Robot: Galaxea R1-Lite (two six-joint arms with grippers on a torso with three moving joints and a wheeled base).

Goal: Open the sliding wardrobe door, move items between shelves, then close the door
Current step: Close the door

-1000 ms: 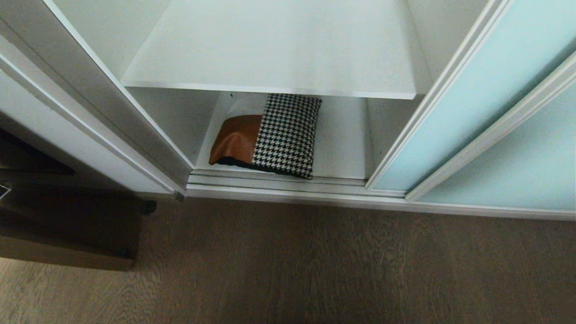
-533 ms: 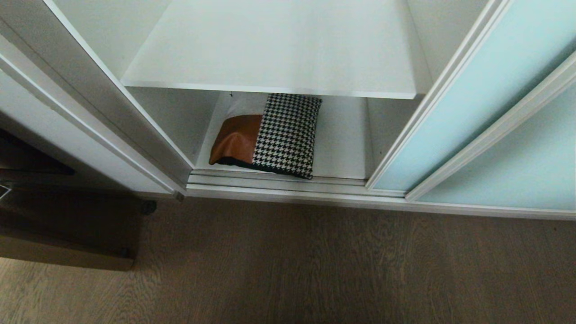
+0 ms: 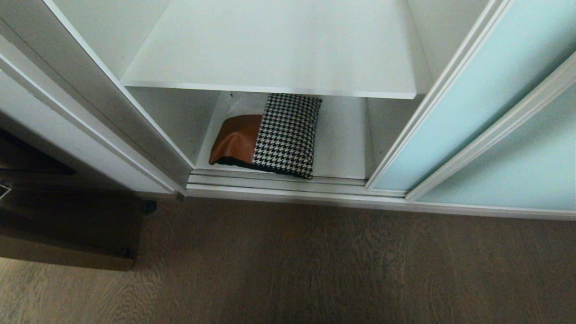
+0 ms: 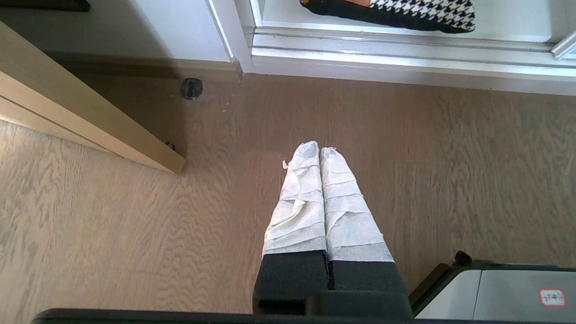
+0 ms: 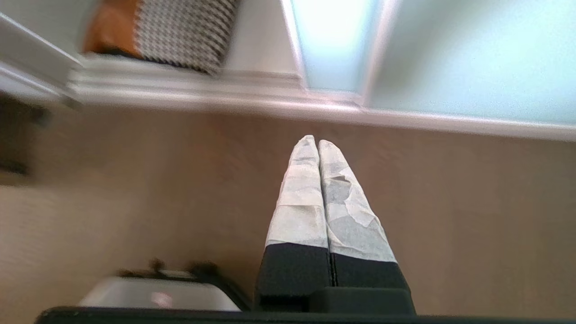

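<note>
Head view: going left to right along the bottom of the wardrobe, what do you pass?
White left side panel → patchwork cushion on the bottom shelf → first frosted aqua sliding door → second aqua sliding door.

Head view is sharp but dim, with soft light on the upper shelf point(image 3: 279, 49) and deep shadow pooling lower left by the wooden door point(image 3: 63, 238). Left wrist view is crisp and brighter, floor point(image 4: 450, 171) unevenly lit. Right wrist view is smeared with motion blur, and the frosted glass door point(image 5: 333, 40) glares nearly white.
</note>
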